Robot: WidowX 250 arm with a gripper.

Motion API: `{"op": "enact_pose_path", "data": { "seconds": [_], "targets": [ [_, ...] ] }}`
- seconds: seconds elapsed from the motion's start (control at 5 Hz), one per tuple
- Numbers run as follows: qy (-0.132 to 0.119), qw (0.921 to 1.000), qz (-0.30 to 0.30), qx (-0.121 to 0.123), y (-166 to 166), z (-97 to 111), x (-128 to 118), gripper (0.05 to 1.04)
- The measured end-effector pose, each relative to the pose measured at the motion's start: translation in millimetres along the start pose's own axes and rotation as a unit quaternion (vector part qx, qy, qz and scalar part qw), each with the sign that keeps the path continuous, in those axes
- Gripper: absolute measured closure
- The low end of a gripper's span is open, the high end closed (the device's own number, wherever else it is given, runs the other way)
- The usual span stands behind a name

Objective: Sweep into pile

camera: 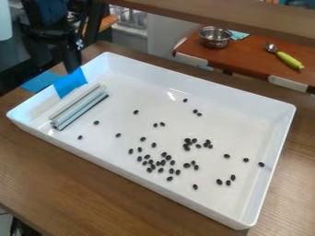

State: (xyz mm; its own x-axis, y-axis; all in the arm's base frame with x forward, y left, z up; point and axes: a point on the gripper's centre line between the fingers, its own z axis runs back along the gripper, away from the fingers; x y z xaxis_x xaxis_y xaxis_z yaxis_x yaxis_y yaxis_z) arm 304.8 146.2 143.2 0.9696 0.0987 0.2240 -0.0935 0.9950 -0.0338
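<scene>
The black gripper (pixel 72 59) hangs at the upper left, by the tray's back left corner and away from the sweeping tool. Inside the white tray (pixel 215 87), the pale, bar-shaped tool (pixel 80 105) with a dark lower edge lies near the left wall. Many small black beans are scattered over the tray floor. A loose cluster of beans (pixel 163 162) sits in the middle toward the front wall, a tighter bunch (pixel 187 140) lies right of it, and single beans (pixel 227 156) are spread toward the right side.
Blue tape (pixel 70 83) covers part of the tray's left wall, with a blue piece (pixel 40 81) outside it. Behind the tray, a brown side table (pixel 246 57) holds a metal pot (pixel 215 38) and a green-handled utensil (pixel 289 60).
</scene>
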Motion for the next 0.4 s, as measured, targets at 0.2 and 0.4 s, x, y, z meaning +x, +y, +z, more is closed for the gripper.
{"op": "enact_pose_path", "data": {
  "seconds": [0.2, 0.4],
  "targets": [
    [0.014, 0.9999, 0.004, -0.005, 0, -10, -3, 0.083],
    [0.03, 0.9995, 0.004, 0.006, 3, -34, 0, 0.083]
  ]
}}
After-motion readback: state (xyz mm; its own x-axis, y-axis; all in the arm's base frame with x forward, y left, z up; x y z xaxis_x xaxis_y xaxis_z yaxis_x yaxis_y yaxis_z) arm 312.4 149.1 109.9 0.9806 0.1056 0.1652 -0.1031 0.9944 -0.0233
